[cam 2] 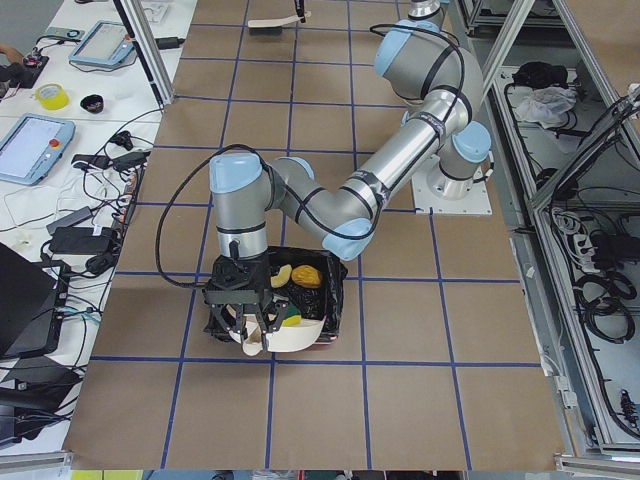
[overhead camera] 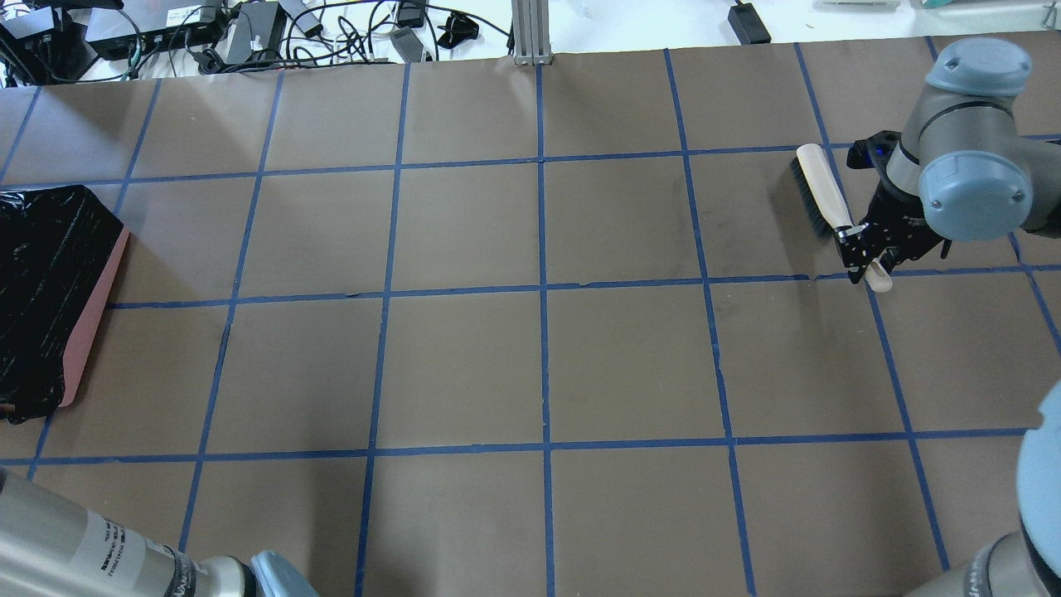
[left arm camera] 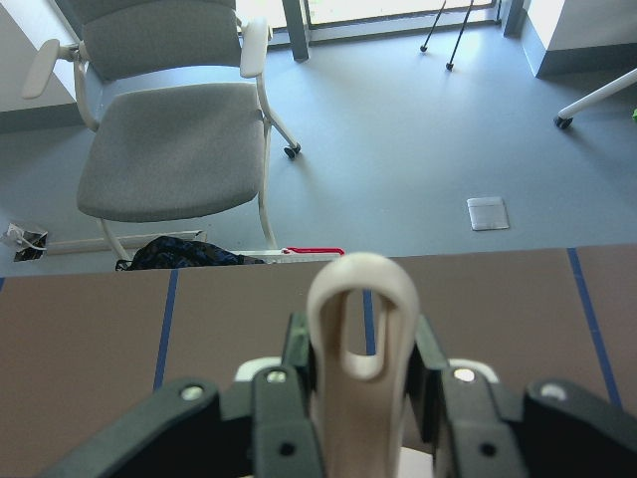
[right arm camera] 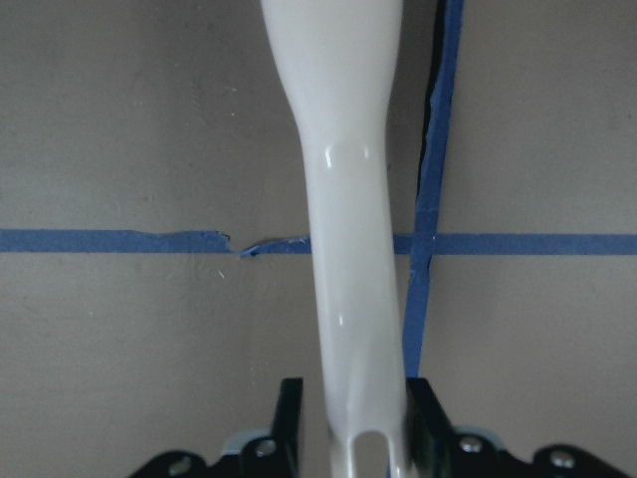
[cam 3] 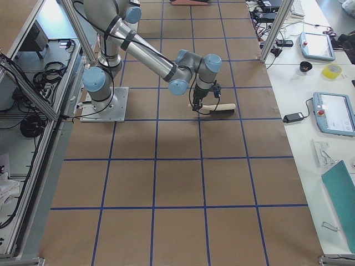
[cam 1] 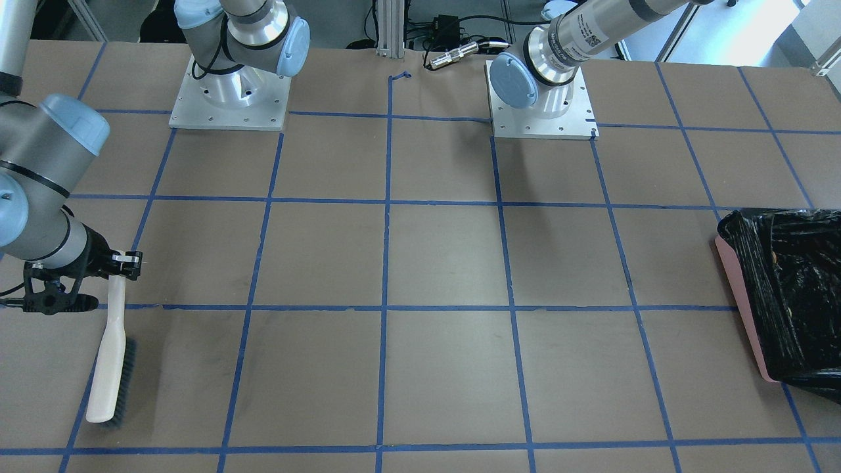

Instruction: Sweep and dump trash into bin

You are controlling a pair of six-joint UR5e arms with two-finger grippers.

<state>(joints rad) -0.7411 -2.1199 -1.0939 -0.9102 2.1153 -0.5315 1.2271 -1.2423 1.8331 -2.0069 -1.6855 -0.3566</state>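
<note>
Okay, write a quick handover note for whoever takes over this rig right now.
Left gripper: shut on the handle of the beige plastic dustpan, tipped over the pink-sided, black-bagged bin.
Right gripper: letting go of the white-handled brush, resting on the table, far from the bin.
Trash: glossy potato-like lump, golden croissant-like piece and green-topped yellow sponge are all in the bin.
Done: sweeping, dumping. Left: likely just setting the tools down.
</note>
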